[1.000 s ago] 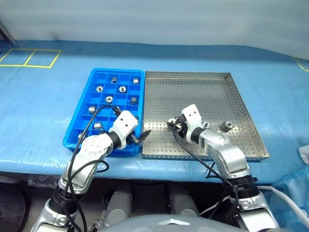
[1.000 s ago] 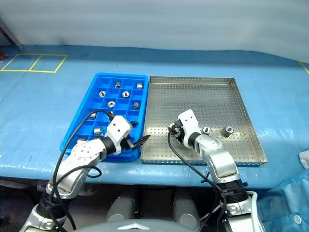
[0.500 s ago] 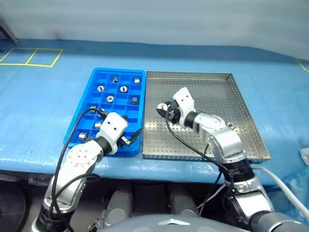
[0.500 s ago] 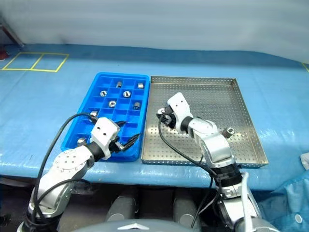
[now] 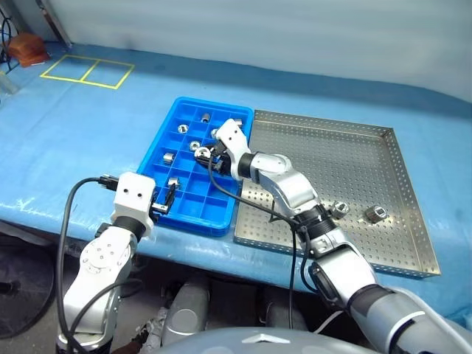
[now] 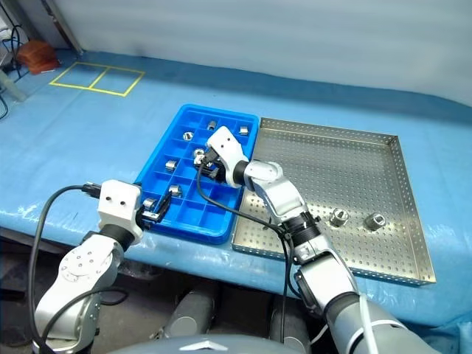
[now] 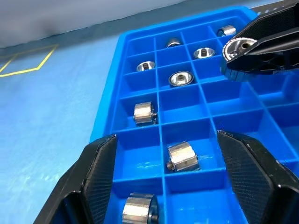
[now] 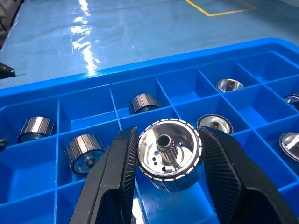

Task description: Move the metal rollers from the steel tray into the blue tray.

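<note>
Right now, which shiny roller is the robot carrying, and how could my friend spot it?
Find the blue tray left of the steel tray. Over its middle compartments the right claw is shut on one metal roller. The other rollers lie down inside compartments; this one is pinched between two black fingers, with its dark centre hole facing out.

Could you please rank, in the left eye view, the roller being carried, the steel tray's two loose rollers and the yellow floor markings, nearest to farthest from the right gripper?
1. Carried roller: clamped in the right gripper, over the blue tray.
2. Yellow floor markings: far corner, beyond the blue tray.
3. Two loose rollers: steel tray, near edge; the outer one is farthest.
</note>
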Available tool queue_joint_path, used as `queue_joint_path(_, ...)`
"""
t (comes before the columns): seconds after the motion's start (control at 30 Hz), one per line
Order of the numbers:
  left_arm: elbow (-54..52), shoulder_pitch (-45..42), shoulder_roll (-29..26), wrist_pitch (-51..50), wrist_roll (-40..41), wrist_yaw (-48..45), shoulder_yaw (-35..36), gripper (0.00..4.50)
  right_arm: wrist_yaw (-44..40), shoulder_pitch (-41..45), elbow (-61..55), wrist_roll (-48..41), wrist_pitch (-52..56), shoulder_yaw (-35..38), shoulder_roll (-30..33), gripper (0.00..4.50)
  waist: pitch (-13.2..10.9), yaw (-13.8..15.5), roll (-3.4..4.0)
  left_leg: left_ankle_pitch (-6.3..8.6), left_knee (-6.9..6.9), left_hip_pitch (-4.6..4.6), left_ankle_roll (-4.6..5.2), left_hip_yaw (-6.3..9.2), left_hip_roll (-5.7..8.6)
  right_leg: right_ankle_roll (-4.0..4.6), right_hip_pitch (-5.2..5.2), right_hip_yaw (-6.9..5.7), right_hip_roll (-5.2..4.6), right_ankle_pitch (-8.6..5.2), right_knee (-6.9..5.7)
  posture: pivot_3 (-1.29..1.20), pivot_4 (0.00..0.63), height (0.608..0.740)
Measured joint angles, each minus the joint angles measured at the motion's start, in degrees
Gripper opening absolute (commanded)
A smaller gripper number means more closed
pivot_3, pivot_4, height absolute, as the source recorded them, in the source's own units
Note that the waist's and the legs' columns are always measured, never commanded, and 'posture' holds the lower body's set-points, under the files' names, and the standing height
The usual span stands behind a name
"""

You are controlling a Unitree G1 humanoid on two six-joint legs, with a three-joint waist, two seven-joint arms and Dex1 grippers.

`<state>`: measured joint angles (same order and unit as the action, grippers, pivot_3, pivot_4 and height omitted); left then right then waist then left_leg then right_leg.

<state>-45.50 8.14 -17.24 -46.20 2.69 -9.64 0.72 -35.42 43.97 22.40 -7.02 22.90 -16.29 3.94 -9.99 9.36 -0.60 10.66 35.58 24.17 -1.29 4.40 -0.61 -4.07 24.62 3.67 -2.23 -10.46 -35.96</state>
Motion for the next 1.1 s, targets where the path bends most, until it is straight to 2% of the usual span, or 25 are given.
queue_joint_path(0.17,0.0,0.17,-1.15,0.06,0.46,-2.1,-3.62,3.7,-0.37,0.51,5.23,1.11,-0.41,0.03,-0.12,1.75,0.0,1.33,0.0,0.0,-0.07,-0.01,-0.06,-0.02,-0.01,0.04,0.05,0.0,0.0,-0.02,0.0,0.47,0.15,0.74)
queue_joint_path(0.23,0.0,0.17,-1.26,0.07,0.76,-2.92,-4.6,3.7,-0.4,0.49,5.9,1.53,-0.4,0.03,0.09,2.49,0.0,1.67,0.0,0.01,-0.11,0.0,-0.12,-0.03,-0.02,0.06,0.08,0.0,0.0,-0.04,0.01,0.45,0.15,0.74)
queue_joint_path(0.27,0.01,0.09,-1.3,0.07,0.81,-3.09,-5.01,3.7,-0.45,0.48,5.85,1.7,-0.4,0.07,0.23,2.67,0.0,1.69,0.01,0.0,-0.15,-0.01,-0.15,-0.03,-0.03,0.07,0.09,0.0,0.01,-0.04,0.01,0.45,0.15,0.74)
queue_joint_path(0.4,0.4,-0.88,-1.5,0.1,1.04,-4.32,-5.88,3.7,-0.78,-0.83,3.46,2.15,-0.62,0.2,1.38,3.93,0.0,1.82,0.01,-0.02,-0.25,-0.02,-0.22,-0.02,-0.1,0.12,0.12,-0.02,0.07,-0.08,0.01,0.41,0.15,0.74)
queue_joint_path(0.53,1.57,-3.16,-1.65,0.56,1.99,-5.68,-7.51,3.7,0.99,-3.95,-2.83,2.46,-1.72,1.2,2.63,3.93,0.0,1.71,0.01,-0.04,-0.26,-0.01,-0.27,-0.02,-0.13,0.14,0.12,-0.03,0.1,-0.09,0.02,0.37,0.15,0.74)
queue_joint_path(0.6,2.9,-4.95,-1.39,0.78,2.43,-6.47,-8.89,3.7,1.51,-6.55,-9.48,2.33,-1.03,2.0,4.51,3.93,0.0,1.8,0.0,-0.04,-0.23,0.01,-0.28,-0.01,-0.12,0.13,0.11,-0.03,0.09,-0.09,0.05,0.34,0.15,0.74)
queue_joint_path(0.77,7.51,-11.21,0.33,3.4,3.02,-8.48,-13.09,3.7,0.59,-15.84,-28.9,2.16,6.59,6.13,16.71,3.93,0.02,1.69,0.02,-0.03,-0.01,0.16,-0.29,0.0,-0.07,0.08,0.08,-0.03,0.03,-0.06,0.11,0.25,0.15,0.74)
queue_joint_path(0.93,14.7,-17.08,2.0,7.68,3.04,-11.15,-15.89,3.7,0.29,-26.67,-41.38,2.23,16.42,12.39,28.81,3.93,0.02,-0.59,0.03,-0.02,0.1,0.27,-0.27,0.0,-0.07,0.07,0.12,-0.04,0.01,-0.05,0.12,0.15,0.15,0.74)
queue_joint_path(1.1,20.1,-21.69,3.57,11.17,3.03,-13.53,-18.31,3.7,1.09,-35.62,-49.48,-0.07,23.89,20.04,31.48,3.93,0.03,-4.91,0.03,0.03,0.2,0.26,-0.16,-0.02,-0.08,0.05,0.07,-0.01,0.02,-0.04,0.1,0.07,0.15,0.74)
